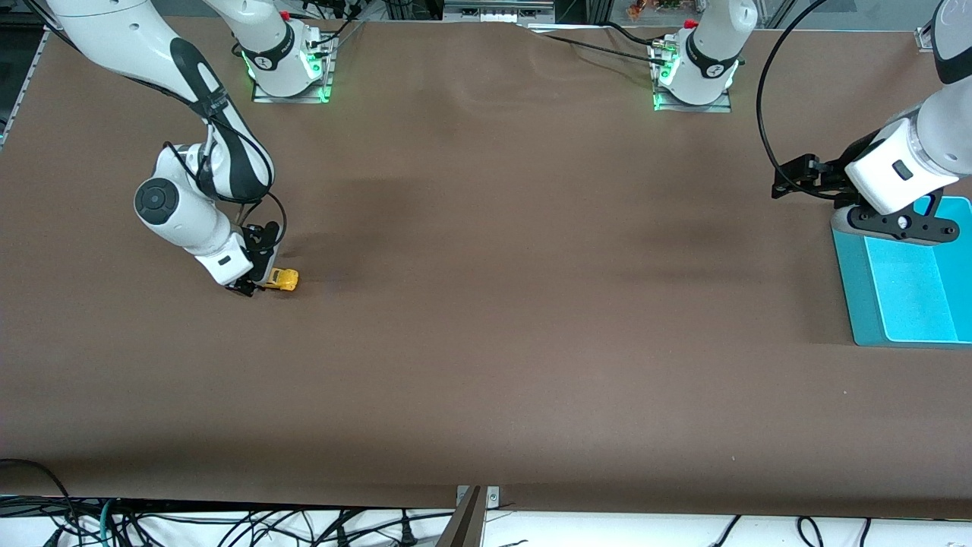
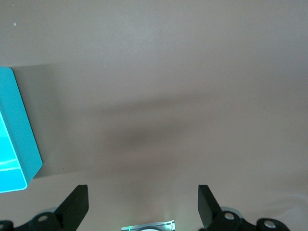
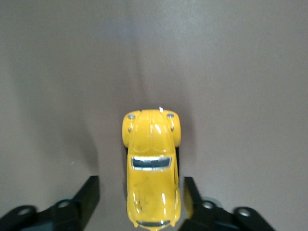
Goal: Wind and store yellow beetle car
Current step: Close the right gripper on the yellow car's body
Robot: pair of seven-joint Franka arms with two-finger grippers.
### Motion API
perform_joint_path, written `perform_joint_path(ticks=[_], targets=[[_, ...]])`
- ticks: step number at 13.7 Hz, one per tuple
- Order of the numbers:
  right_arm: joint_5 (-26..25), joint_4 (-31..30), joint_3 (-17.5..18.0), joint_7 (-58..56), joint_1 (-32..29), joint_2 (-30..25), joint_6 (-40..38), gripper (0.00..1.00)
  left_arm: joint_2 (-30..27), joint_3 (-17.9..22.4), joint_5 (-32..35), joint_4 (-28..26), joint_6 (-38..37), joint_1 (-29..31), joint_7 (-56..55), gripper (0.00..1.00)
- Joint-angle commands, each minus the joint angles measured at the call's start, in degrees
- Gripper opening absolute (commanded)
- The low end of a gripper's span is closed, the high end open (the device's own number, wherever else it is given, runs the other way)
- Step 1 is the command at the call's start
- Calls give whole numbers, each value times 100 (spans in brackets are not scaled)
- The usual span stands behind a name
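Note:
The yellow beetle car [image 1: 285, 280] stands on its wheels on the brown table, toward the right arm's end. In the right wrist view the car [image 3: 151, 168] lies between the black fingers. My right gripper [image 1: 254, 287] is low at the table and open, its fingers [image 3: 89, 197] straddling one end of the car; one finger is close to the car's side and the other stands apart from it. My left gripper [image 1: 786, 181] is open and empty, held over the table beside the teal bin, and in its own view [image 2: 143, 202] bare table and part of a metal arm base show between its fingers.
A teal bin [image 1: 866, 304] sits at the left arm's end of the table; its rim shows in the left wrist view [image 2: 21, 130]. The brown table cover [image 1: 531, 304] stretches between the two arms. Cables hang below the table's front edge.

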Motion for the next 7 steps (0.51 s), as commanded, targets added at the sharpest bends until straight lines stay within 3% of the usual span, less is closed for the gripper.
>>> perform_joint_path(ticks=[1,2,3,7], targets=[[-35,-70,165,-85,-119,-56,84,23,73,10,75,157,-40,-34,107,100],[-35,-53,226,-94,-119,-65,58,12,64,10,75,157,-40,-43,107,100],[-44,-35,305,-137,-119,-100,40,10,73,10,75,157,-40,-34,99,100],[-35,0,797,-366,-119,-372,-179,11,73,10,67,157,-40,-34,107,100]])
